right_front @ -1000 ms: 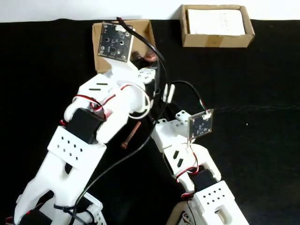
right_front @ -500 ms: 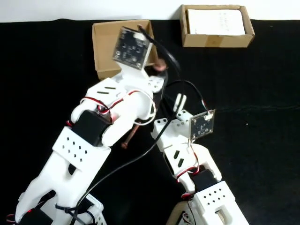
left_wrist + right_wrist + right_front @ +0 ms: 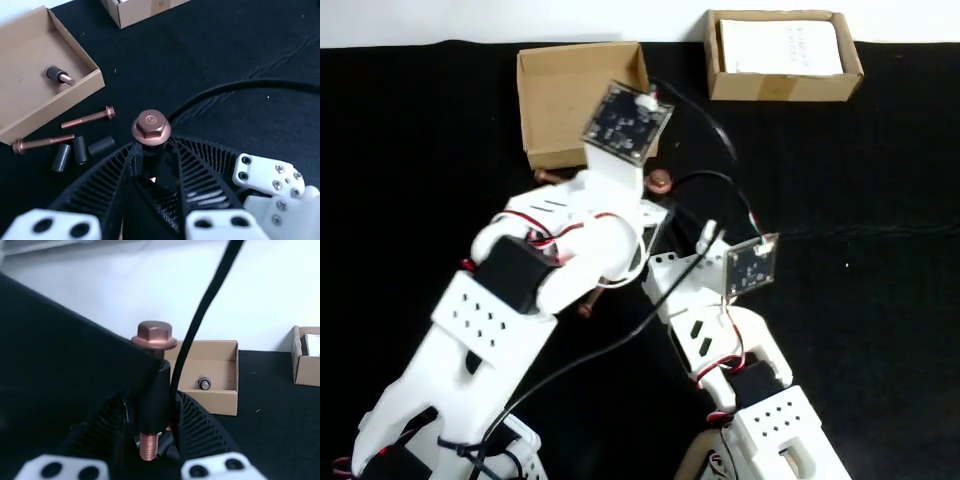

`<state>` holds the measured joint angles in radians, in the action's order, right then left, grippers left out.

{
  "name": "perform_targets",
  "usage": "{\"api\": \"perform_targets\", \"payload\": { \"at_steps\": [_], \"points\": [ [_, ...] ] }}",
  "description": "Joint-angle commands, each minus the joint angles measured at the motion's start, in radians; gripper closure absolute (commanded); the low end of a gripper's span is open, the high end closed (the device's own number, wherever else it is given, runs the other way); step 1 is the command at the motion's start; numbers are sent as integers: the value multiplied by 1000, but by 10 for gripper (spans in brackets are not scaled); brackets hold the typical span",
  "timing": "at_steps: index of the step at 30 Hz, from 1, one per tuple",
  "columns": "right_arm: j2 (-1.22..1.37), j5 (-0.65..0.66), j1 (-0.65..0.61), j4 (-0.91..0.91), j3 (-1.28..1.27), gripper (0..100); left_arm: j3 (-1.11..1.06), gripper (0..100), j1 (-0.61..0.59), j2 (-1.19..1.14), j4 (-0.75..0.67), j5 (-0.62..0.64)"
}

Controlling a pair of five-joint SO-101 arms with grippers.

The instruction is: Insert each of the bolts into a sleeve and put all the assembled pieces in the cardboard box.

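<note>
A copper-headed bolt (image 3: 151, 126) stands upright through a black sleeve (image 3: 154, 395), its threaded end (image 3: 147, 447) showing below. My left gripper (image 3: 151, 146) is shut on the bolt just under the head, and my right gripper (image 3: 150, 412) is shut on the sleeve. In the high view the bolt head (image 3: 660, 181) sits between the two arms, in front of the cardboard box (image 3: 570, 100). One assembled piece (image 3: 59, 75) lies inside the box. Two loose bolts (image 3: 87, 118) and three sleeves (image 3: 80, 150) lie on the cloth before the box.
A second cardboard box (image 3: 782, 55) holding white paper stands at the back right. A black cable (image 3: 240, 87) hangs across the space between the arms. Another bolt (image 3: 585, 305) lies partly under the left arm. Black cloth covers the table.
My left arm has drawn back from over the cardboard box toward the right arm, bringing the bolt with it. The right arm has stayed still.
</note>
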<state>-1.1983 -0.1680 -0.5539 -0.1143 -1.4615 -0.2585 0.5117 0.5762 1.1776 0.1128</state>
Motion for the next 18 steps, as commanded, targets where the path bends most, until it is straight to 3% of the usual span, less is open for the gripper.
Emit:
{"api": "perform_targets", "payload": {
  "at_steps": [1,5,18],
  "points": [
    [-25,-2,7,-15,10,991,16,880,12,7,15,0],
    [-24,-2,19,-13,1,991,84,800,12,-16,155,3],
    [-21,-2,44,-13,36,991,486,796,-91,-105,470,0]
  ]
}}
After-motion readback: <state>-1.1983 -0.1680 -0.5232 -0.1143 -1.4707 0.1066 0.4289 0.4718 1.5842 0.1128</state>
